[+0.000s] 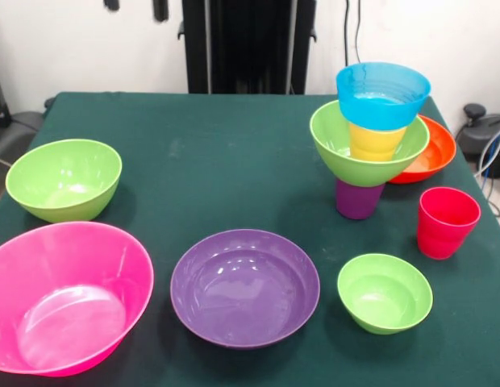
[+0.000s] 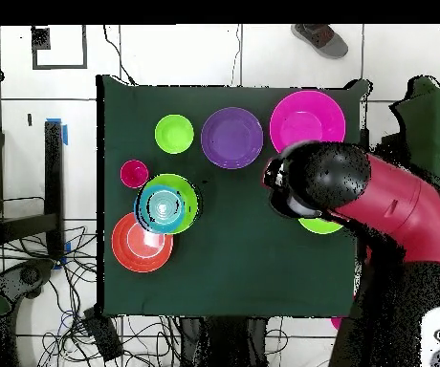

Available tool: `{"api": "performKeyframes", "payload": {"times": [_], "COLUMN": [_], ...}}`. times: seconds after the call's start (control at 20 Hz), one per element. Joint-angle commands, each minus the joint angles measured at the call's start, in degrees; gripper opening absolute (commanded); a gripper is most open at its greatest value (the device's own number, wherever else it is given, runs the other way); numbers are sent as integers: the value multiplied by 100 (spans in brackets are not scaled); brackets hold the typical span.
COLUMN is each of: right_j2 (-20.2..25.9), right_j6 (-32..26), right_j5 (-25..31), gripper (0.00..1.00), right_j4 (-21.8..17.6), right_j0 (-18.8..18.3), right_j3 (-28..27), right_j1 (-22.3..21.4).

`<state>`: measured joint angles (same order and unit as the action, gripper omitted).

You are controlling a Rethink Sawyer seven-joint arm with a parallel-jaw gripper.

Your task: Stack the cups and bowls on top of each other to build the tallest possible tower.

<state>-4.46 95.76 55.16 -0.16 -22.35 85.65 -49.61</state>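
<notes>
Tower [image 1: 371, 153] at 2 o'clock leans on a narrow purple cup [image 1: 357, 201]; adding the red cup [image 1: 447, 222] could topple it. Fingers' state: open.

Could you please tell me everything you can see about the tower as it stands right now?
The tower stands upright near the orange-red bowl. A purple cup sits on the green table, carrying a lime green bowl, a yellow-orange cup and a blue bowl on top. All look like glossy plastic.
</notes>
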Motion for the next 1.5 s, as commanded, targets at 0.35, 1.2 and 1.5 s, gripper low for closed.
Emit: {"api": "performKeyframes", "payload": {"times": [0.35,1.2,1.5], "right_j2": [1427,1475,1614], "right_j6": [-1122,-646,-652], "right_j5": [-808,-1196,-1218], "gripper": [100,100,100], "right_j4": [-406,-1015,-1065], "right_j0": [-217,-296,-361], "right_j3": [651,2,-2], "right_j1": [905,1676,1664]}}
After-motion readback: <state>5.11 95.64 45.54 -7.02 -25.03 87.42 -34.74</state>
